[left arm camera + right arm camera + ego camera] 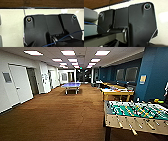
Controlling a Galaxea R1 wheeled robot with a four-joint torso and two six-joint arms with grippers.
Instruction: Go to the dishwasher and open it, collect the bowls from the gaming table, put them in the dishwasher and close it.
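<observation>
The bowls cannot be made out from here; nor can the dishwasher. In the head view a long carpeted hall runs ahead, with the foosball table close on the right and, beyond it, a white-topped, wood-edged surface that is probably the gaming table, its top too blurred to read. Small shallow bowls should be light, stiff and rather slick, perhaps breakable, so I would pinch one at the rim. Whether either pincer is open or closed cannot be told from the wrist views.
</observation>
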